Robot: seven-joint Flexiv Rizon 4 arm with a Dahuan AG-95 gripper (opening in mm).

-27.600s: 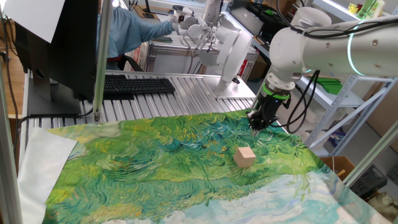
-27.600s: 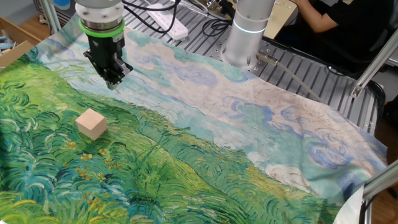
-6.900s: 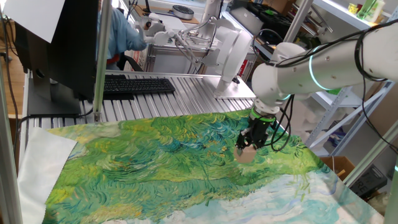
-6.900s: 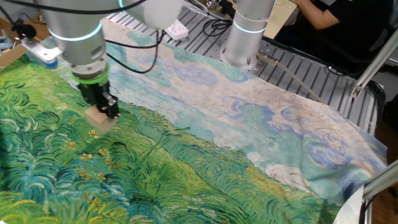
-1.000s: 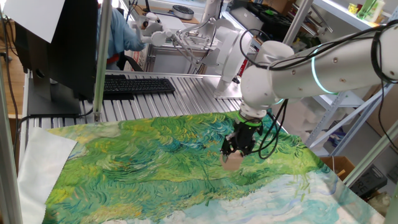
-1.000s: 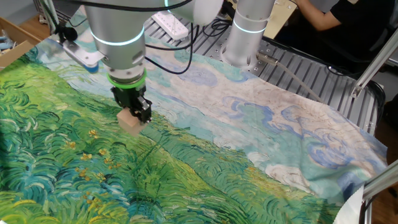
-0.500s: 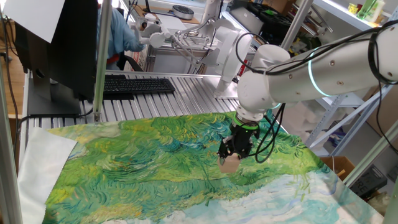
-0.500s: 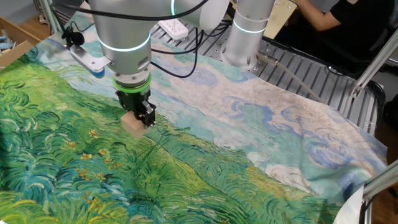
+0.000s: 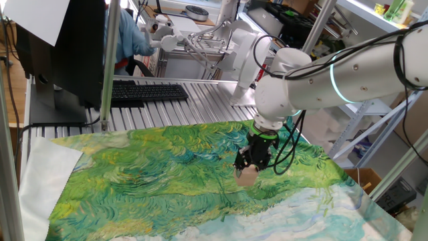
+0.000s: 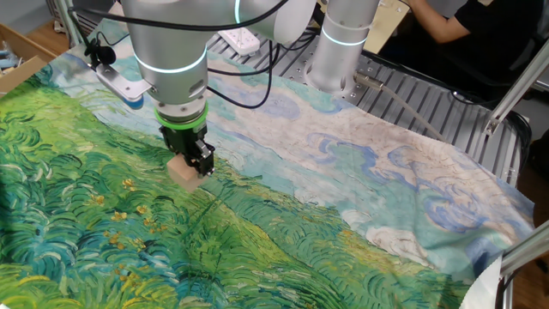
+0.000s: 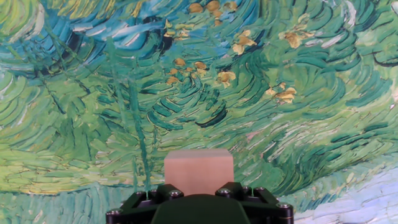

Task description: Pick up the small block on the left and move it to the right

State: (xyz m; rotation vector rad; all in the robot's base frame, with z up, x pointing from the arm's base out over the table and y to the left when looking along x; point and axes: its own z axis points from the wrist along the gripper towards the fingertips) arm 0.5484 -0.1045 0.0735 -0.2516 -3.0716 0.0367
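Compared with the view a second earlier, the tool [image 10: 190, 163] and the small block [image 10: 182, 172] have stayed in place above the painted cloth [image 10: 283, 240] on the table. Tool clamped on the block [image 9: 247, 176], carried just above the cloth. For a clean transfer, keep grip firm, height level, and travel steady before lowering.

Painted green-and-blue cloth [image 9: 154, 181] over a ribbed metal tabletop [image 9: 200, 94], black keyboard [image 9: 148, 92], dark monitor [image 9: 63, 50], cluttered shelves [image 9: 394, 13] behind
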